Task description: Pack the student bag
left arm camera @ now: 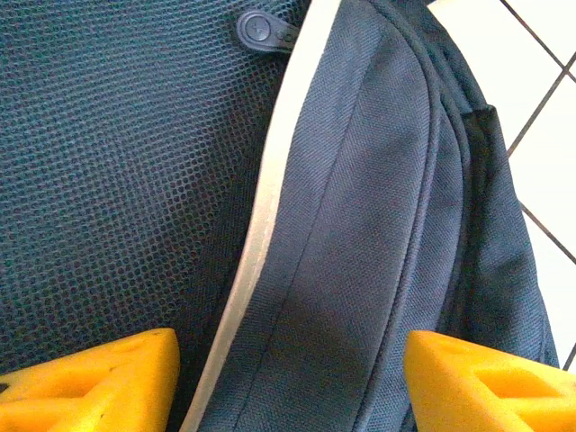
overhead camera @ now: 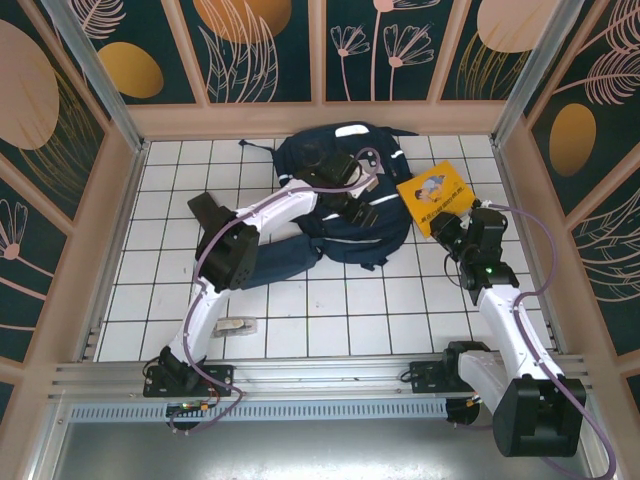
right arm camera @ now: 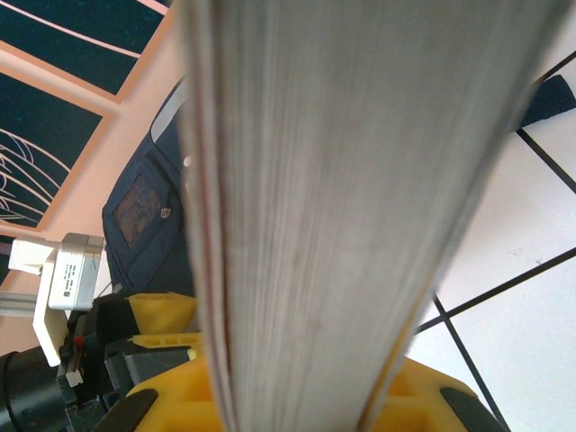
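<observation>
The student bag (overhead camera: 345, 205), a navy backpack with white stripes, lies flat at the back middle of the tiled table. My left gripper (overhead camera: 352, 172) hangs over its middle. In the left wrist view the gripper (left arm camera: 290, 382) is open, its yellow fingertips (left arm camera: 90, 382) spread to either side of a navy seam and white stripe (left arm camera: 261, 234) of the bag (left arm camera: 378, 225), with mesh on the left. My right gripper (overhead camera: 457, 232) is shut on a yellow book (overhead camera: 434, 196) just right of the bag. The book's page edge (right arm camera: 342, 180) rises from the right gripper (right arm camera: 297, 400), with the bag (right arm camera: 144, 211) behind.
A navy oblong pouch (overhead camera: 285, 258) lies by the bag's near left corner. Beside the left arm's elbow is a black object (overhead camera: 210, 210), and a small pale item (overhead camera: 236, 325) lies near the left base. Patterned walls (overhead camera: 320, 50) close in the table on three sides.
</observation>
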`<state>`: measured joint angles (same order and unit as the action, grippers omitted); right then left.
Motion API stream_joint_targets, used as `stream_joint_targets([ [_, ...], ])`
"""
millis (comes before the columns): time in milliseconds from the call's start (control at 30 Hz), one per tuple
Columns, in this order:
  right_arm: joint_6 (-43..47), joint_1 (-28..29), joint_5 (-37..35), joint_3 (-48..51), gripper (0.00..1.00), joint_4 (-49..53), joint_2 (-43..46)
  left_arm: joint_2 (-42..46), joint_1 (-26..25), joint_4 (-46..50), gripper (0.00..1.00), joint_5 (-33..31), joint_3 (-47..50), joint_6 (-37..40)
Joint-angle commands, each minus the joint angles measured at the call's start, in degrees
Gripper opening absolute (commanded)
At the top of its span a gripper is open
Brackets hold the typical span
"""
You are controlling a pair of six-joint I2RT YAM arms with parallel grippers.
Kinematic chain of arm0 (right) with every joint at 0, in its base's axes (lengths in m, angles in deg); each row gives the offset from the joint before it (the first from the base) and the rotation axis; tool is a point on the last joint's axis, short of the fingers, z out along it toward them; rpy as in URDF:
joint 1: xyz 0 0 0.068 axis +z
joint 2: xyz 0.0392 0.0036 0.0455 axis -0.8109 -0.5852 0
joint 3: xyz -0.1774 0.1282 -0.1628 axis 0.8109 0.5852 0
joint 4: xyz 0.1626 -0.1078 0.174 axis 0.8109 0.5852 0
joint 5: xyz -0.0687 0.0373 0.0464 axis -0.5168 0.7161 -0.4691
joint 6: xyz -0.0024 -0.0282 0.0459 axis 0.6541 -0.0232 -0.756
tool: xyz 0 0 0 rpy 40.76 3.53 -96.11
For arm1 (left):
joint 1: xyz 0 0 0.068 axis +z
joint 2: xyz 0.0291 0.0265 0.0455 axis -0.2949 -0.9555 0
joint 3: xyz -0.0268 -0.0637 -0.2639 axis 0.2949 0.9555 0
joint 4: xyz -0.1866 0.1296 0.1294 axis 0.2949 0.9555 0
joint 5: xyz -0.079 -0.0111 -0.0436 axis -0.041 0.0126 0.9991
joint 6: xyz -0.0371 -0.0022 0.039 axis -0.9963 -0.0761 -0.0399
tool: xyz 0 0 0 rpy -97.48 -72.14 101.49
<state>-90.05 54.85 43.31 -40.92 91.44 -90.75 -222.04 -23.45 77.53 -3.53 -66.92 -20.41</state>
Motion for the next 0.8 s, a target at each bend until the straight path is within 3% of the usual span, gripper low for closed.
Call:
stream_joint_targets([
  [0, 0.6, -0.6, 1.2, 0.0, 0.00, -4.0, 0.7, 0.4, -1.7, 3.4, 0.67, -0.5, 0.8, 2.1],
  [300, -0.1, -0.7, 1.9, 1.1, 0.00, -4.6, 1.0, -3.3, -4.4, 3.0, 0.67, -15.3, 3.9, 4.3],
  [367, 0.1, -0.8, 2.1, 1.0, 0.00, -4.3, 1.2, -4.3, -4.3, 2.6, 0.63, -17.5, 3.4, 4.3],
  [500, 0.3, -0.9, 2.1, 0.8, 0.00, -3.3, 2.4, -5.9, -4.3, 1.9, 0.37, -18.2, 1.7, 4.7],
  [667, 0.5, -1.1, 2.2, 0.9, 0.00, -1.5, 4.3, -7.3, -4.2, 1.7, 0.20, -13.8, -0.7, 5.3],
  [767, 0.8, -1.3, 1.3, 0.8, 0.00, 0.1, 5.9, -6.7, -4.2, 1.8, 0.00, -11.3, -1.4, 4.5],
])
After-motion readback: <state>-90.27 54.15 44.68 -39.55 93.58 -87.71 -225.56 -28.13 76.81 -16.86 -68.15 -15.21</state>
